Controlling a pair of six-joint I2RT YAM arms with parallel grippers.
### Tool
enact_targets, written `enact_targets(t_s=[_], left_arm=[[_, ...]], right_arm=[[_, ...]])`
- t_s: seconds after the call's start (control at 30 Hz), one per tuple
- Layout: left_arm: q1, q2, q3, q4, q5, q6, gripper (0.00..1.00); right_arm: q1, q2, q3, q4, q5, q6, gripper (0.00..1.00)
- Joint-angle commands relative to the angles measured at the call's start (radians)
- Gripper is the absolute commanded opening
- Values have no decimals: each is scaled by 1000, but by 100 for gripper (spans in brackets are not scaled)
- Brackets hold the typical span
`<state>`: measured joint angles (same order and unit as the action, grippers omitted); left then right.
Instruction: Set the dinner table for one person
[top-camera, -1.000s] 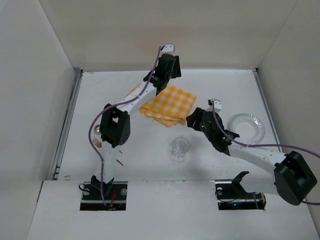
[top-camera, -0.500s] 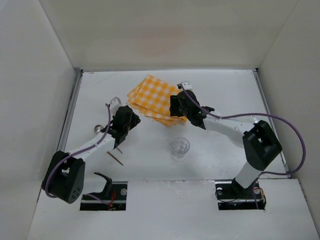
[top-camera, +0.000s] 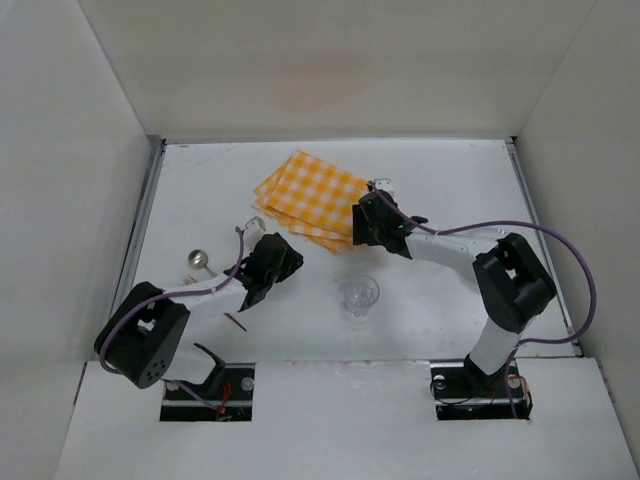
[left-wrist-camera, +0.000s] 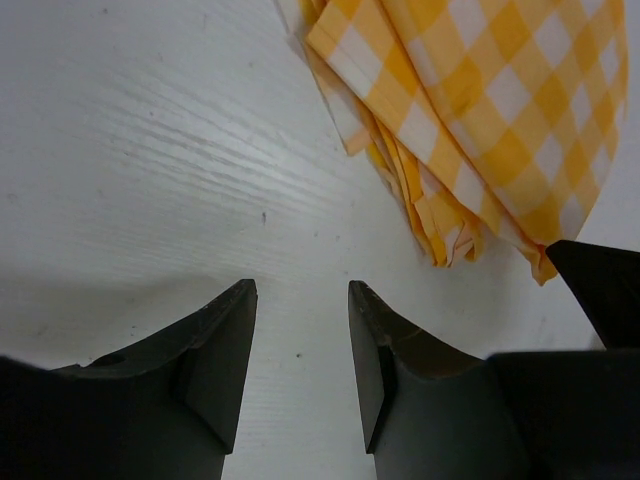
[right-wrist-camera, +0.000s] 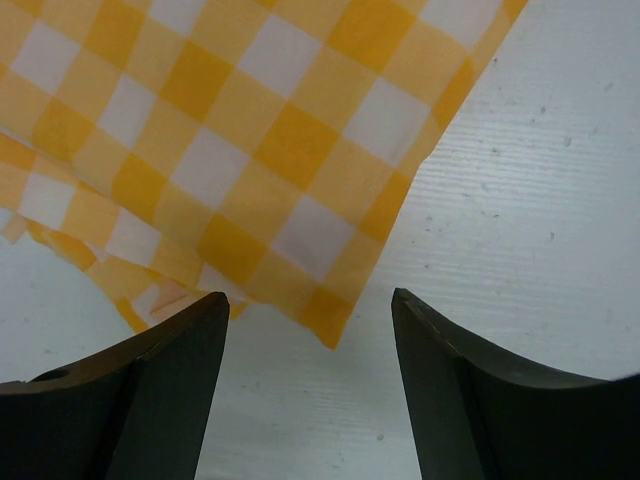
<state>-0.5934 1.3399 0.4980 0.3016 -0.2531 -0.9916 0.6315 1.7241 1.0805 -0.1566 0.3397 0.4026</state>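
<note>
Worktop (top-camera: 450, 190): a large matte white rectangle with thin metal strips (top-camera: 135, 250) along its side edges. It forms the floor of a plain white-walled enclosure, and both arm bases stand at its near edge. Every item below lies on it.
Checked cloth (top-camera: 312, 198): orange-and-white and folded in several layers. It lies flat at the far centre of the worktop, turned cornerwise. In the left wrist view its layered edges fan out along the near side.
Right fingers (right-wrist-camera: 160, 390): low over the near right corner of the checked cloth. They are spread wide and released, grasping nothing. In the right wrist view the cloth corner lies in the gap between them and touches neither finger.
Left fingers (left-wrist-camera: 215, 350): over bare worktop just beside the near left edge of the checked cloth. They are parted by a narrower gap than the right pair, with nothing between them, and so are also released.
Clear tumbler (top-camera: 359, 296): upright near the centre of the worktop, on the near side of the checked cloth and apart from it. It stands between the two arms.
Metal utensil (top-camera: 199, 260): small, with a round bowl, lying toward the left edge of the worktop, well apart from the cloth.
Thin stick (top-camera: 236, 321): dark, lying just beside the left forearm on its near side.
</note>
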Motion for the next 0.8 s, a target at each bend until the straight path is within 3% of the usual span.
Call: enact_targets(t_s=[0.0, 0.33, 0.43, 0.57, 0.77], left_arm=[[-29, 44, 37, 71, 3, -39, 40], [-99, 206, 117, 117, -5, -64, 41], [-107, 234, 126, 132, -11, -73, 42], [-111, 251, 131, 148, -28, -85, 43], [-136, 304, 175, 149, -87, -102, 44]], right_arm=[[-26, 38, 13, -9, -74, 45, 69], [-106, 6, -7, 97, -250, 142, 12], [-150, -58, -66, 211, -359, 238, 6], [-233, -129, -132, 391, -531, 434, 6], [-336, -124, -172, 626, -665, 752, 5]])
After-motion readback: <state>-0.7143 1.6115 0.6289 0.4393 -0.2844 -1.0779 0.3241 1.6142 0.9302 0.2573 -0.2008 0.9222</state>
